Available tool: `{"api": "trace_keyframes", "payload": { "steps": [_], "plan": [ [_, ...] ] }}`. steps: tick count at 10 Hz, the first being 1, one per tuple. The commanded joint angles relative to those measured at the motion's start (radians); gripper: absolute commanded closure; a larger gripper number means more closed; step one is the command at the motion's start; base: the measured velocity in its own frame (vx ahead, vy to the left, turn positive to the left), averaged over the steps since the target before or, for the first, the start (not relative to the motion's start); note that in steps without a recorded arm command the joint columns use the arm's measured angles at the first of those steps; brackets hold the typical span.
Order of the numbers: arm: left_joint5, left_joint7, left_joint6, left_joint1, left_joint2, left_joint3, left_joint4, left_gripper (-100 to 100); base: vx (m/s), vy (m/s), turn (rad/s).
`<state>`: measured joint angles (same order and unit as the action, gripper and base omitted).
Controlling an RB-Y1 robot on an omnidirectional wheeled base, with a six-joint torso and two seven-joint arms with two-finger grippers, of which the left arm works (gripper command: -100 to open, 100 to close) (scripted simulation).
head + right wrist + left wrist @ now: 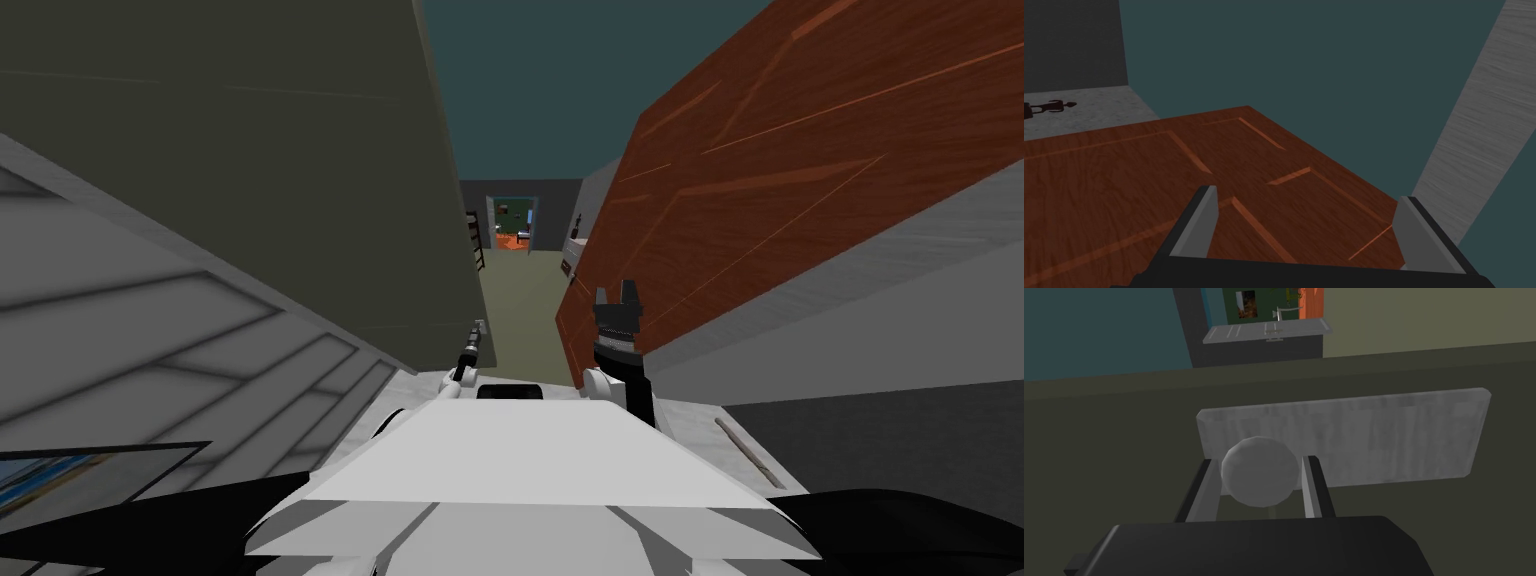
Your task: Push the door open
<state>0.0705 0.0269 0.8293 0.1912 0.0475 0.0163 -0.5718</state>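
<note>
While the left pincer (1259,460) sits clamped on a knob, the widest thing before it is the dark olive door (1124,463), a flat face that runs out past both its fingers (1204,493) and behind them. From the head, that same door (300,150) rises along the left pincer's (478,328) outer side, with the pincer at its near edge. Across the gap, the red-brown wooden door (760,180) with raised panel lines stands just beyond the right pincer (615,292). In the right wrist view its panelled face (1124,200) spreads under and ahead of the right pincer (1307,194), whose two blades stand wide apart with nothing between them; I cannot tell whether they touch the wood. On the olive door, a long grey plate (1384,438) lies straight ahead of the left pincer and stretches off to one side. The round grey knob (1259,470) stands out from that plate's near end, squarely between the left blades, which are drawn in narrow against its two sides.
</note>
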Motion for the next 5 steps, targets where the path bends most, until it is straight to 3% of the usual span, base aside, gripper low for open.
{"api": "trace_keyframes", "payload": {
  "steps": [1,2,5],
  "plan": [
    [0.006,0.0,0.014,0.012,0.01,-0.012,0.029,100,0.003,0.004,-0.014],
    [0.017,0.007,0.013,0.013,0.02,-0.031,0.029,100,0.109,-0.06,0.042],
    [0.027,0.012,0.011,0.014,0.027,-0.047,0.03,100,0.152,-0.044,0.076]
  ]
}}
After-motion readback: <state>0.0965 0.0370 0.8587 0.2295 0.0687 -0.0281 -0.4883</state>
